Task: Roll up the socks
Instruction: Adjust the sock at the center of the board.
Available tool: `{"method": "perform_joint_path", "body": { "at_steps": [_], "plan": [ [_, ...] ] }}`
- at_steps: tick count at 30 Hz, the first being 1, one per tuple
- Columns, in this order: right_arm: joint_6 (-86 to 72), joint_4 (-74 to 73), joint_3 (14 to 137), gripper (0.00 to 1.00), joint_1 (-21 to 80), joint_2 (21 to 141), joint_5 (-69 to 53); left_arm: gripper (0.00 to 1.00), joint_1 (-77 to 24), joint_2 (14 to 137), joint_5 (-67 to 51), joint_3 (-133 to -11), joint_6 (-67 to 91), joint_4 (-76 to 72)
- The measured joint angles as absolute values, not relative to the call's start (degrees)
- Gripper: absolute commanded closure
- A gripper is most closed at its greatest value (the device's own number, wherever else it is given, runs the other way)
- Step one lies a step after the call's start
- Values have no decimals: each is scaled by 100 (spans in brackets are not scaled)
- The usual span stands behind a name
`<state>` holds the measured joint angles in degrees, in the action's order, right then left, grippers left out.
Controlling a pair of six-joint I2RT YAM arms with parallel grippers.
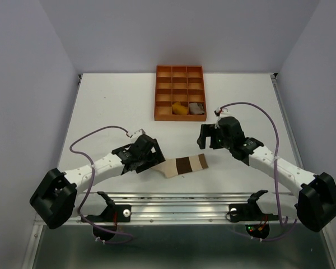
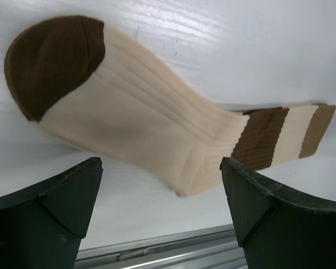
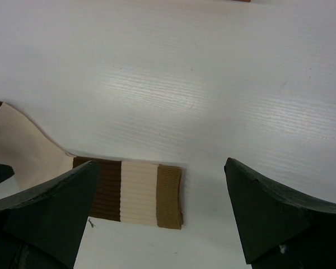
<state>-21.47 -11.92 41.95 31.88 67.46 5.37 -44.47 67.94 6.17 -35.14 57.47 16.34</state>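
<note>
The sock (image 1: pixel 185 166) lies flat between the left tool (image 1: pixel 152 156), seemingly above its toe, and the right tool (image 1: pixel 206 138), both wide open and empty.

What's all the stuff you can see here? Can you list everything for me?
colour-blocked sock: one, cream with a brown toe and brown, cream and tan bands, flat on the table between the grippers
mustard sock: one, mustard yellow, bundled in the tray's near row, middle compartment
taupe sock: one, grey-taupe, bundled in the tray's near row, right compartment
tray: one, orange, far side of the table
table: one, white
left arm and right arm: two, white and black, purple cables, near edge
left gripper: one, black, open, over the sock's foot
right gripper: one, black, open, by the sock's cuff
</note>
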Motion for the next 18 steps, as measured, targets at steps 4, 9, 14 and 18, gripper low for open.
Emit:
{"method": "perform_joint_path", "body": {
  "at_steps": [4,9,14,18],
  "plan": [
    [-2141,-1192,4195,0,3188,6740,515,1,-4198,7513,445,-3535,5638,1219],
    [-2134,-1194,4195,0,3188,6729,519,1,-4082,8031,316,-3876,5487,860],
    [-2075,-1194,4195,0,3188,6726,510,1,-3931,8595,290,-4342,5199,685],
    [-1966,-1192,4193,0,3188,6726,353,1,-3712,9260,545,-5057,4630,731]
  ]
}}
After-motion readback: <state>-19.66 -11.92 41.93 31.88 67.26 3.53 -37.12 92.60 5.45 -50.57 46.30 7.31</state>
